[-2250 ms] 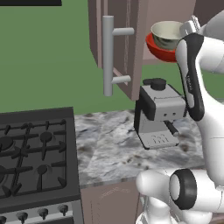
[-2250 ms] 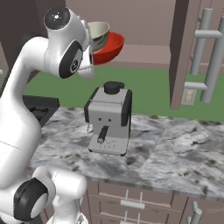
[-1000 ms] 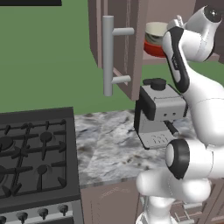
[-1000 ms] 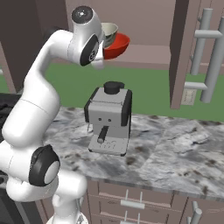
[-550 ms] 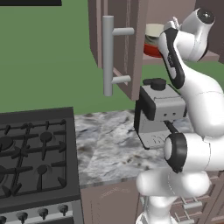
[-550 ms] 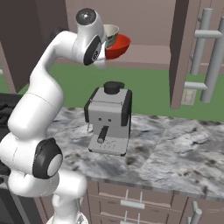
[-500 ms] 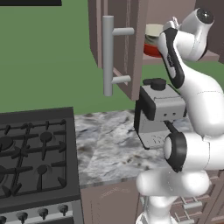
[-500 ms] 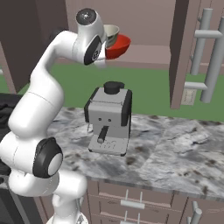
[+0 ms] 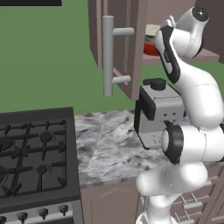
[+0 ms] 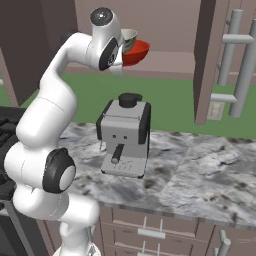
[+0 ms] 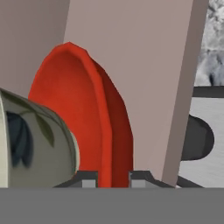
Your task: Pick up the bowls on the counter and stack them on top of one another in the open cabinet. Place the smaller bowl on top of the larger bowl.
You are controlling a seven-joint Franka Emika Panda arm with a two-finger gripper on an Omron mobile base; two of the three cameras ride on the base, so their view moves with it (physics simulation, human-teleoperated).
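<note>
Larger bowl (image 10: 137,52) upright on cabinet shelf (image 10: 170,64), smaller bowl (image 10: 128,38) nested inside. Gripper (image 11: 113,178) jaws narrowly straddle the red rim at 6 o'clock.

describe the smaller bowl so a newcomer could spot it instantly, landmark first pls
Start at the brownish wall cabinet above the marbled counter, straight up from the grey coffee machine. On its shelf sits the red bowl, and nested inside it is the smaller bowl. It is the deep, pale cream-grey one, narrower than the wide shallow red bowl under it.
</note>
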